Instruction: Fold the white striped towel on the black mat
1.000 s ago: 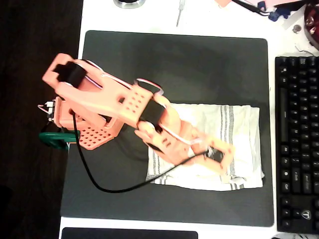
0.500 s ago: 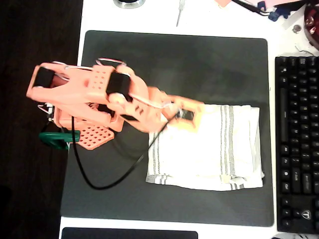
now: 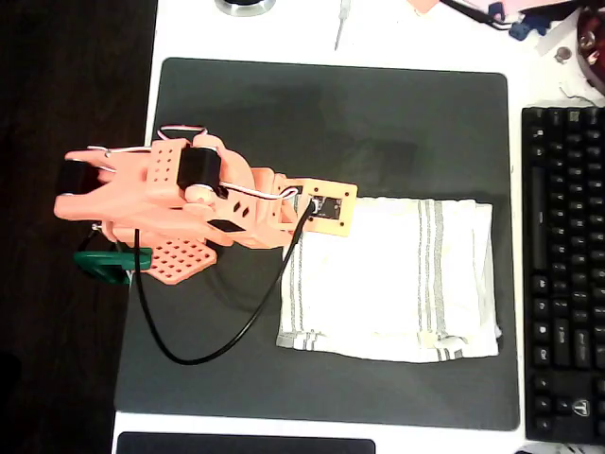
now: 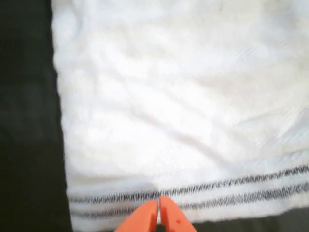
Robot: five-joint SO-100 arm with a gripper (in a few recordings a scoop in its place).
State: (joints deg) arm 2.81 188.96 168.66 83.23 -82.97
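Arm folded low over the towel's upper-left corner

Seen from overhead, the orange arm lies stretched rightward from its base at the black mat's [image 3: 397, 104] left edge, its camera-bearing wrist above the upper-left corner of the white striped towel [image 3: 392, 279]. The towel lies flat on the mat's right half, near the keyboard [image 3: 564, 274] on the white desk [image 3: 284, 33]. In the wrist view the gripper [image 4: 158, 212] has its orange fingertips pressed together over the towel's grey stripes, pinching nothing.
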